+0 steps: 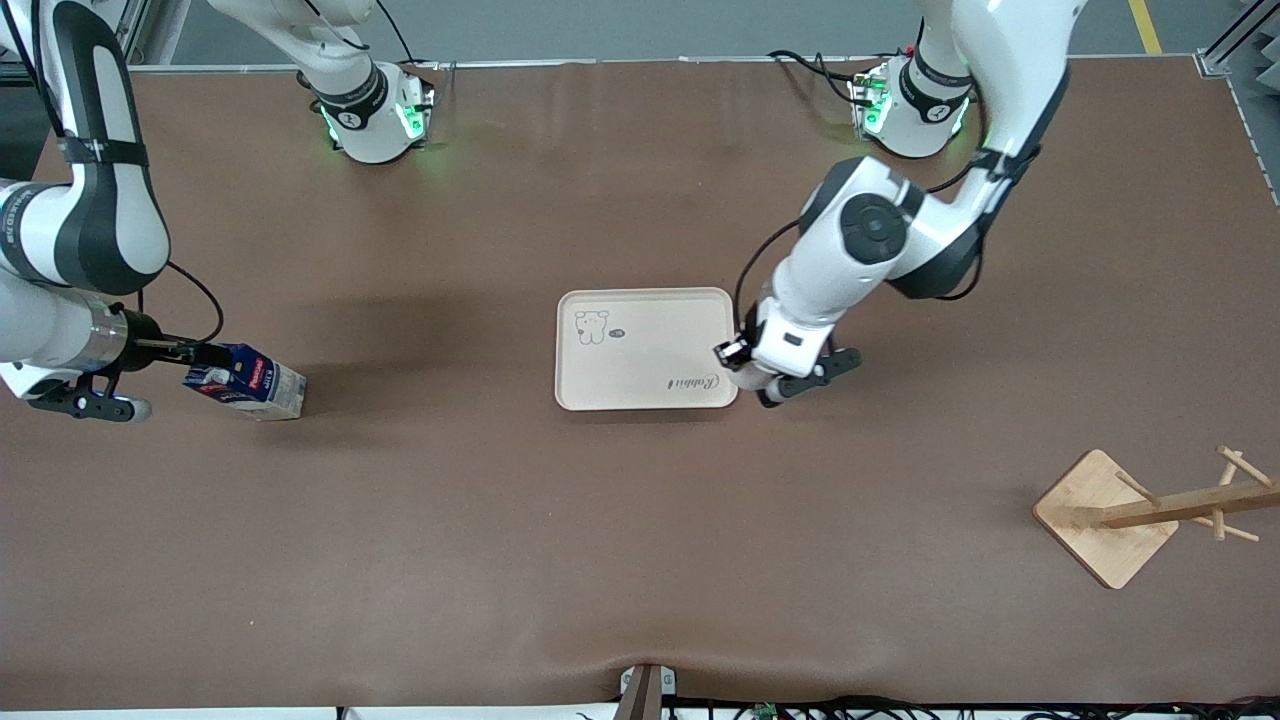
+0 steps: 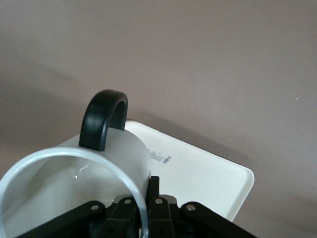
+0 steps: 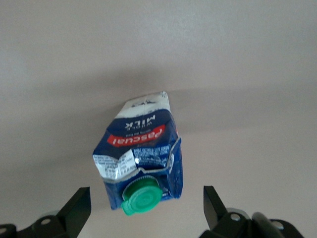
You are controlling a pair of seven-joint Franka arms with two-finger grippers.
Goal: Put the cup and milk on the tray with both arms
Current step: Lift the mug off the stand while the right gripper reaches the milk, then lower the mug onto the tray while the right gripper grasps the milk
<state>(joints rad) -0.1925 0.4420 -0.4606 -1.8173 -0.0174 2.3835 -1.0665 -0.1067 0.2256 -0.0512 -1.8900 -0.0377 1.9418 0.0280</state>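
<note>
The milk (image 1: 250,380), a dark blue carton with a green cap, stands upright on the brown table near the right arm's end. My right gripper (image 1: 212,368) is open around its cap end. In the right wrist view the fingers stand apart on either side of the carton (image 3: 141,153), and the gripper (image 3: 146,201) does not touch it. My left gripper (image 1: 748,378) is shut on the rim of the white cup (image 2: 116,158) with the black handle, at the edge of the cream tray (image 1: 640,350) toward the left arm's end. The tray (image 2: 208,173) lies under the cup. The cup is mostly hidden in the front view.
A wooden rack with a square base (image 1: 1105,515) and pegs stands near the left arm's end of the table, nearer the front camera. The brown mat covers the whole table.
</note>
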